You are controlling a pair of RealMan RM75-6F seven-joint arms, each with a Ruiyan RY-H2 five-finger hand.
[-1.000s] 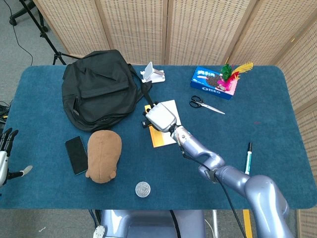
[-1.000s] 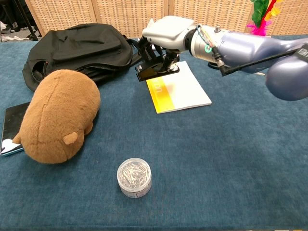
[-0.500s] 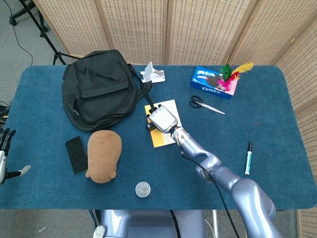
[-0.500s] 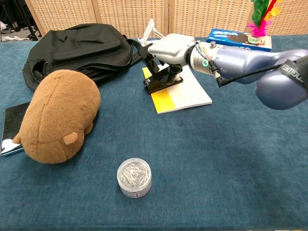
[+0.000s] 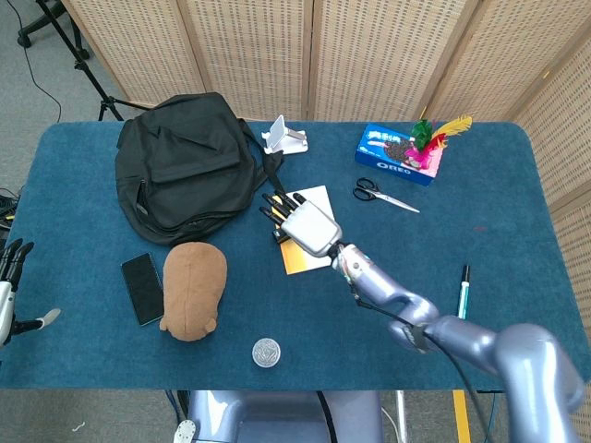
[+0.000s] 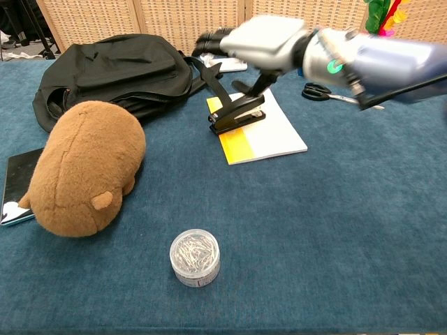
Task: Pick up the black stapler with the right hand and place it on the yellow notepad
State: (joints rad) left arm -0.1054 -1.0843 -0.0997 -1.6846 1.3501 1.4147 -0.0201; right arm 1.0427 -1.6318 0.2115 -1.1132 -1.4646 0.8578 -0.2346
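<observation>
Stapler: the black stapler [image 6: 237, 116] is lying on the yellow notepad [image 6: 269, 139], resting across its yellow near-left end, a long wedge of matte plastic with its upper arm angling up from the base.
Notepad: a flat rectangular pad, yellow along one strip and white over the rest, is lying on the desk [image 5: 517, 194] just beside the backpack's strap.
Right hand: the right hand [image 6: 262, 42] is hovering over the notepad with its smooth silver-grey shell facing up; its dark fingers [image 5: 275, 205] are spreading apart and holding nothing, clear of the stapler in the chest view.
Left hand: the left hand [image 5: 9, 277] is showing at the frame edge, well apart from the notepad, its dark fingers pointing up and apart with nothing in them.
Backpack: a soft, crumpled black fabric backpack [image 5: 185, 166] is lying just beyond the notepad's far-left corner.
Plush toy: a rounded brown furry plush toy [image 6: 80, 171] is sitting near the notepad, on the backpack's side.
Phone: a flat glossy black phone [image 5: 143, 288] is lying touching the plush toy, on the side away from the notepad.
Jar: a small round clear plastic jar [image 6: 195, 257] of fine metal bits is standing nearer the robot than the notepad.
Scissors: black-handled scissors [image 5: 380, 195] are lying near the notepad, on the side away from the backpack.
Desk: its top is covered in blue carpet-like cloth.
</observation>
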